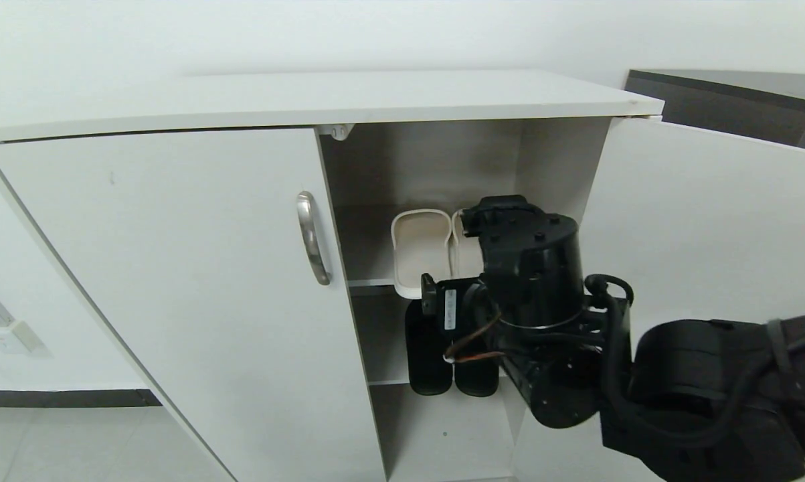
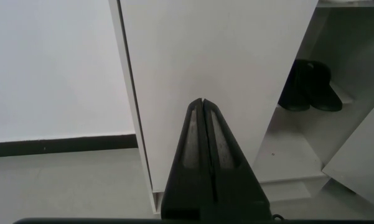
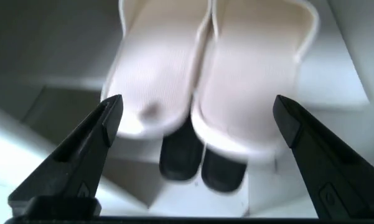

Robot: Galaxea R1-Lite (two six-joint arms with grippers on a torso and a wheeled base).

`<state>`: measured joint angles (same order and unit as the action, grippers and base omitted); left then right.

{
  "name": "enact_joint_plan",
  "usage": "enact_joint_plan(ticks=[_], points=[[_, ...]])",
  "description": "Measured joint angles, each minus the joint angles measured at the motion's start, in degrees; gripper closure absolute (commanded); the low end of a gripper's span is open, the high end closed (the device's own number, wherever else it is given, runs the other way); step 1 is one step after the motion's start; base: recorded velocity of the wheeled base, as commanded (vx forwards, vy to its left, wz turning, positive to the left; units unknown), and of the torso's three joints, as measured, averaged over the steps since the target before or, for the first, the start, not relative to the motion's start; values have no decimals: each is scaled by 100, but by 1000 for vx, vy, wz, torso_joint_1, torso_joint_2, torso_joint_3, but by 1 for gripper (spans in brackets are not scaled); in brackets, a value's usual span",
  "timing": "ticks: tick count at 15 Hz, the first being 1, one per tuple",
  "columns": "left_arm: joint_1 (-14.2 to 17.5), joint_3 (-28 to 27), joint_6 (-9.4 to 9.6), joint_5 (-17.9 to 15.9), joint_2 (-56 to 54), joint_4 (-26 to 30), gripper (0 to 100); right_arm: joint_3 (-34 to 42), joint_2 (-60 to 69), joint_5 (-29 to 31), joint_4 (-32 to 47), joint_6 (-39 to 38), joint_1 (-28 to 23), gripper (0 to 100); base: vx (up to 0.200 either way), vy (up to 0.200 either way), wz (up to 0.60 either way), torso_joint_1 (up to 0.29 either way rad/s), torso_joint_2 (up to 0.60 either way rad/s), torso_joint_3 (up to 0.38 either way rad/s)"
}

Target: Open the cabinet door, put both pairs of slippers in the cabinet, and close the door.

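A: Where are the slippers?
B: White slippers (image 1: 421,251) sit on the cabinet (image 1: 375,97) shelf, black slippers (image 1: 429,358) at 6 o'clock from them. The right gripper (image 3: 197,107) gapes wide, empty, facing them. The left gripper (image 2: 202,104) is pinched closed on nothing.

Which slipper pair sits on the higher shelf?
The white pair, just ahead of the open right gripper; the black pair stands below it.

Bare indoor room, white cabinet (image 1: 174,268), plain wall (image 1: 375,33), black skirting (image 1: 61,398)
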<state>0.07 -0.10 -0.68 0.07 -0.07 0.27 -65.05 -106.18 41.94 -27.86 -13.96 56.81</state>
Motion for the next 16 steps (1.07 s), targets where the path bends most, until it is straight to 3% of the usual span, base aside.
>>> enact_joint_plan(ticks=[1,2,8,16], points=[[0,0,0,0,0,0,100,325,188,-89,-140,22,66,0,0,0,0,0,0,0],[0,0,0,0,0,0,100,605,358,-206,-224,35,121,100,0,0,0,0,0,0],[-2,0,9,-7,0,0,100,1152,699,-540,-395,68,358,100,0,0,0,0,0,0],[0,0,9,-7,0,-2,100,1246,655,-556,-446,61,485,100,0,0,0,0,0,0]])
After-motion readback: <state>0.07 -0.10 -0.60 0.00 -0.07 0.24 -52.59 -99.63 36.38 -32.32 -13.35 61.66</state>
